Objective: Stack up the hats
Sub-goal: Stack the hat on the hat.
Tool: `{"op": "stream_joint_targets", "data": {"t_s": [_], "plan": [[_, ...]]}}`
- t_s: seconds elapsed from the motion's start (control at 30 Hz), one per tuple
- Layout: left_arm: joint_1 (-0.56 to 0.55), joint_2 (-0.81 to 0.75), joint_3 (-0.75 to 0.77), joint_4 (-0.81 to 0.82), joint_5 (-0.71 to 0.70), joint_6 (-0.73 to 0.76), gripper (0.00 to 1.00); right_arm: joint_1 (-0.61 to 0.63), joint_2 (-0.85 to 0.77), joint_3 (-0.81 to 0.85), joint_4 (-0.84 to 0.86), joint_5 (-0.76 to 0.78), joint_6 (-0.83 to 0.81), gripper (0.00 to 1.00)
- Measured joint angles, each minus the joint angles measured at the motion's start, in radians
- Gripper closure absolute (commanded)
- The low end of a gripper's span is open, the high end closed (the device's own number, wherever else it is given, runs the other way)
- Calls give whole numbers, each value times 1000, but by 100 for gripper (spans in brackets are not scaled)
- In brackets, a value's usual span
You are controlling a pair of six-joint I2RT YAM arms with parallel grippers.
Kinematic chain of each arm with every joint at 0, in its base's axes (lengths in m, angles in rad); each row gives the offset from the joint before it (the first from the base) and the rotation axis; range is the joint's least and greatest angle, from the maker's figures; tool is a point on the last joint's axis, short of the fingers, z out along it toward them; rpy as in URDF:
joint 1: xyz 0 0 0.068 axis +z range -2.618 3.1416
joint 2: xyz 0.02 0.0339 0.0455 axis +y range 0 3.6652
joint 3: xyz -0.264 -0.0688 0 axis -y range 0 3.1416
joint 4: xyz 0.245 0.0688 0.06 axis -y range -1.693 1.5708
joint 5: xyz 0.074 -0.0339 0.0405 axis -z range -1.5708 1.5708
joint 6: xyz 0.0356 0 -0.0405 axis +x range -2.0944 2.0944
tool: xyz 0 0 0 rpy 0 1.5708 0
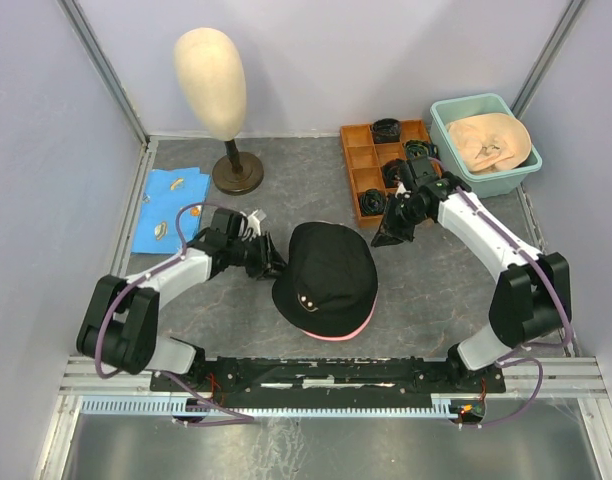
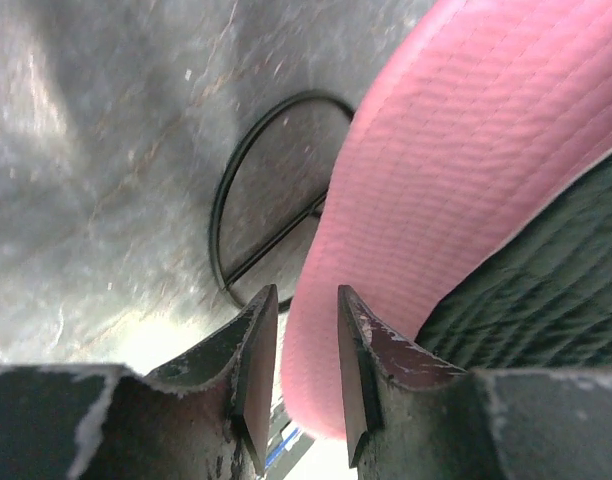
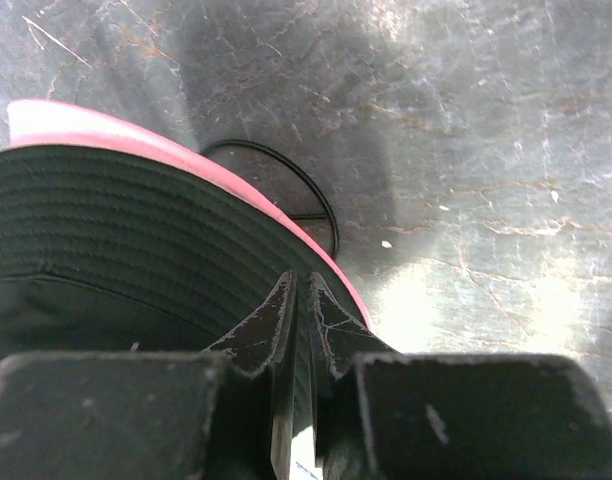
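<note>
Black hat (image 1: 326, 265): soft fabric with a rounded crown and a wide brim sewn in concentric rows, a small pale logo on its near-left side; it lies mid-table, on top of the pink one
Pink bucket hat (image 2: 456, 170): ribbed, stitched brim showing as a thin curved band under the black brim, clearest along the near edge
Beige hat (image 1: 491, 140): plain, crumpled, lying inside the teal tub (image 1: 456, 108) at the far right corner
Left gripper (image 1: 274, 262): at the left edge of the stacked brims, low to the table; its dark, scuffed fingers (image 2: 254, 360) stand apart with the pink brim edge in the gap, and I cannot tell if they touch it
Right gripper (image 1: 388, 236): just off the far-right edge of the brims; its fingers (image 3: 276, 330) are drawn almost together, leaving a thin slit with nothing seen in it
Table (image 1: 436, 290): grey, mottled, stone-like surface
Wire ring (image 2: 266, 200): thin black hoop with a bar across it, flat on the table by the brim
Mannequin head (image 1: 211, 80): smooth cream egg shape on a round brown stand (image 1: 236, 172), far left
Tray (image 1: 361, 155): orange-brown, divided into square compartments, left of the tub, with dark items in some
Blue cloth (image 1: 171, 205): flat, at the left edge
</note>
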Motion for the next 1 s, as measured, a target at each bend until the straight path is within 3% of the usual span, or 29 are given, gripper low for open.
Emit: {"op": "stream_joint_targets", "data": {"t_s": [0.23,0.43,0.73,1.0], "plan": [[-2,-213,-168,-29,-42,-53,64,-5,56,57,-2,-7,-39,85],[23,-346,-164,-130,-109,-78,62,-31,39,32,-12,-7,-56,84],[350,-341,-116,-122,-26,-89,60,-47,-34,-63,-53,-5,-63,84],[378,-193,-129,143,216,-180,52,-47,-42,-64,-111,9,-86,83]]}}
